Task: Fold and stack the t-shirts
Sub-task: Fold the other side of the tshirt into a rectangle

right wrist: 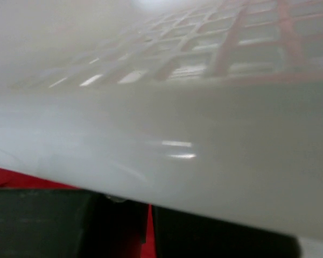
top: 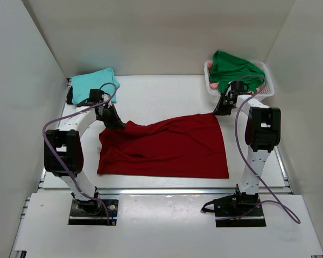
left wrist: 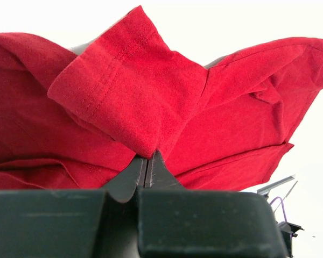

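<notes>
The dark red t-shirt (top: 167, 148) lies spread and wrinkled on the white table. My left gripper (top: 118, 124) is shut on its far left corner. In the left wrist view the shut gripper (left wrist: 147, 156) pinches a fold of red cloth (left wrist: 129, 97). My right gripper (top: 222, 112) is at the shirt's far right corner, close to the basket. In the right wrist view a sliver of red cloth (right wrist: 148, 236) shows between the nearly closed fingers (right wrist: 149, 212). The light teal t-shirt (top: 91, 85) lies folded at the far left. The bright green t-shirt (top: 234, 67) sits in the basket.
The white lattice basket (top: 266, 88) stands at the far right, just behind my right gripper; its wall (right wrist: 204, 134) fills the right wrist view. White walls enclose the table on three sides.
</notes>
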Tool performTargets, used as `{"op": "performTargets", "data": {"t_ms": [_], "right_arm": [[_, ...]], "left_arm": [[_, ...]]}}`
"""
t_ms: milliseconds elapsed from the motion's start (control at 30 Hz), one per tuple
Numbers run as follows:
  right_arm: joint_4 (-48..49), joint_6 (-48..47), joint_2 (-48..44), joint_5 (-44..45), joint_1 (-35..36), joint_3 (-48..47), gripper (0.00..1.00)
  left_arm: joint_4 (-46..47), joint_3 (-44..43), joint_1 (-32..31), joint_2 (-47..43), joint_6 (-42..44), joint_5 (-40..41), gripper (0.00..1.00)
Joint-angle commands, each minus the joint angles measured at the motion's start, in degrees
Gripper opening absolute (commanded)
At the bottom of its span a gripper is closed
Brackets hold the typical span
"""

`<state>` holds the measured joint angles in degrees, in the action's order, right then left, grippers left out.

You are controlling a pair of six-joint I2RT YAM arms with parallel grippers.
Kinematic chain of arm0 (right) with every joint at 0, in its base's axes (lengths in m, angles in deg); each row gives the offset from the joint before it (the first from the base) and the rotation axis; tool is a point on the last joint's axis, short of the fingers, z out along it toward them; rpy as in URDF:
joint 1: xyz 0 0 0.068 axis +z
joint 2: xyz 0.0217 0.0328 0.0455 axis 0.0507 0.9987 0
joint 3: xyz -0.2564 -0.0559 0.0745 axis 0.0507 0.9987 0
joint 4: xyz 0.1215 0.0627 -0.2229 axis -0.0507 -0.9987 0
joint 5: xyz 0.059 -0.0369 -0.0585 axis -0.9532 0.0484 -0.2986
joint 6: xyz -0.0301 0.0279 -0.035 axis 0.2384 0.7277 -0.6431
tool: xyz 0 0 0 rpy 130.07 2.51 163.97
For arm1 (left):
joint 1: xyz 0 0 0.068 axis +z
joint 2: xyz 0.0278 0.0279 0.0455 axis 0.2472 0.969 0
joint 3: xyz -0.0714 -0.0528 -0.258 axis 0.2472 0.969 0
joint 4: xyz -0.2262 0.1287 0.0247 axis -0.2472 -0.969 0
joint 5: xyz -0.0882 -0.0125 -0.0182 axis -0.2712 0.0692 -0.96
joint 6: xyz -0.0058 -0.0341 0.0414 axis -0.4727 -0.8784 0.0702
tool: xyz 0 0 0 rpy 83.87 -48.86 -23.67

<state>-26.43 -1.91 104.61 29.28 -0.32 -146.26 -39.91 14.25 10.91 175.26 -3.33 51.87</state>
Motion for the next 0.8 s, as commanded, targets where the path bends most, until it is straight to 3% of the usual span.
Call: {"op": "performTargets", "data": {"t_ms": [0,267,767], "right_arm": [[1.25,-0.53,-3.12,-0.89,-1.78,-1.52,0.00],[4.15,-0.80,-12.87,-6.17,-6.61,6.72,0.00],[7.58,-2.73,-28.16,-10.57,-7.76,27.21,0.00]], "left_arm": [[0.83,-0.26,0.76,-2.70,0.60,-1.54,0.00],[-0.49,0.26,1.55,-6.65,0.87,-2.68,0.00],[-0.75,12.65,2.79,-16.23,2.36,-2.69,0.00]]}}
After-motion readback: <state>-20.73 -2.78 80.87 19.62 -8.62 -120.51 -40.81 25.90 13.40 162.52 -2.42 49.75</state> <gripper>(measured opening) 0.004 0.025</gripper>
